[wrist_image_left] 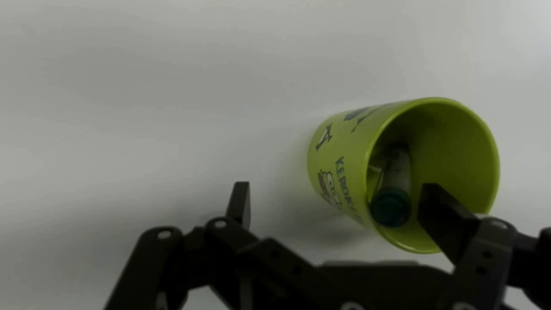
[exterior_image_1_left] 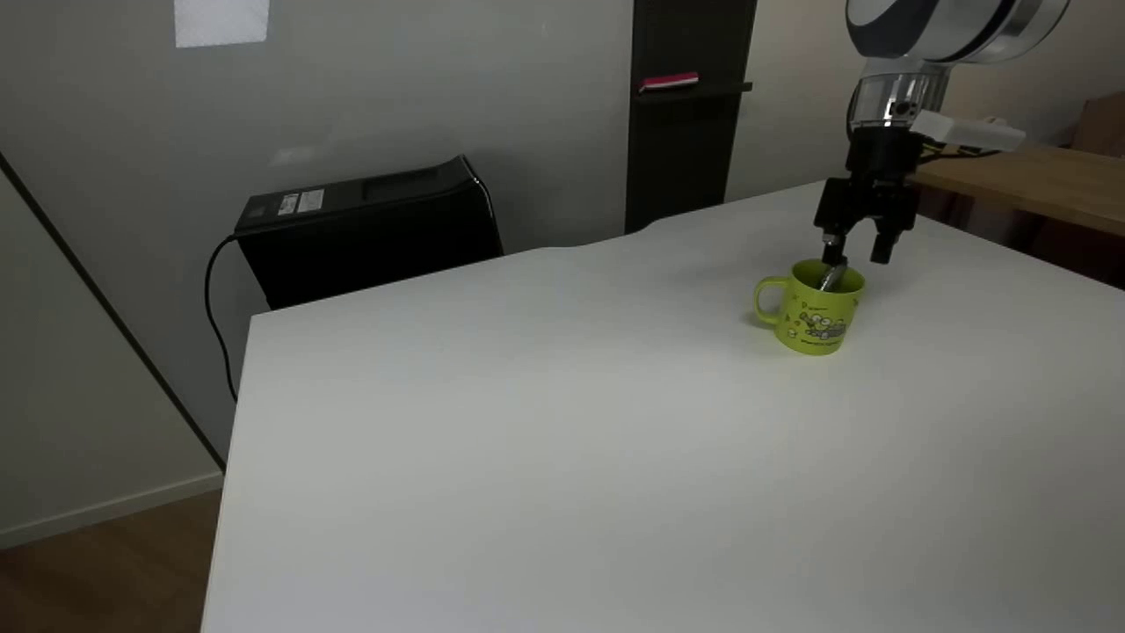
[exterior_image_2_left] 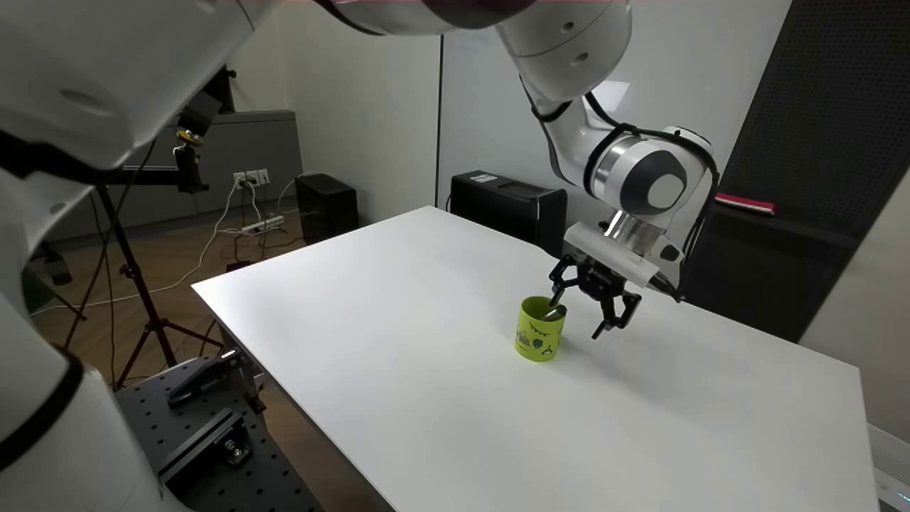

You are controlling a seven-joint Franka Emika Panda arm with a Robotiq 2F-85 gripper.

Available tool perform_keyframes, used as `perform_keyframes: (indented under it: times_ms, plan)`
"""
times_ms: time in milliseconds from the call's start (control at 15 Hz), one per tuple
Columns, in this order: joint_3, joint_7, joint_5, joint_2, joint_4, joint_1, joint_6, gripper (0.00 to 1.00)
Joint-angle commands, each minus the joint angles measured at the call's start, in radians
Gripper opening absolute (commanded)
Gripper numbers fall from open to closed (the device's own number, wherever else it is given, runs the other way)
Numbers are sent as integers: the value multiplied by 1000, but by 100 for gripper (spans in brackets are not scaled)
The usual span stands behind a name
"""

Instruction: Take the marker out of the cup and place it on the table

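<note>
Marker [wrist_image_left: 393, 189] leans in cup [wrist_image_left: 357, 163]; jaws parted, one beside it.

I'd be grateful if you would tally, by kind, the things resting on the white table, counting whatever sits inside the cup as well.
Cup: 1, lime green, upright on the white table
Marker: 1, leaning inside the cup
Total: 2
</note>
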Motion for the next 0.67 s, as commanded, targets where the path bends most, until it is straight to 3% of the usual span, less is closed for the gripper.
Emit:
perform_keyframes:
  times_ms: [0,133,200,267,600]
  plan:
    - [1,49,-25,15,41,4,-8,100]
    - [1,54,-32,16,44,5,-9,100]
    - [2,57,-32,18,47,5,-10,75]
    - [1,61,-34,19,48,6,-11,74]
    - [-6,87,-45,29,61,22,-16,40]
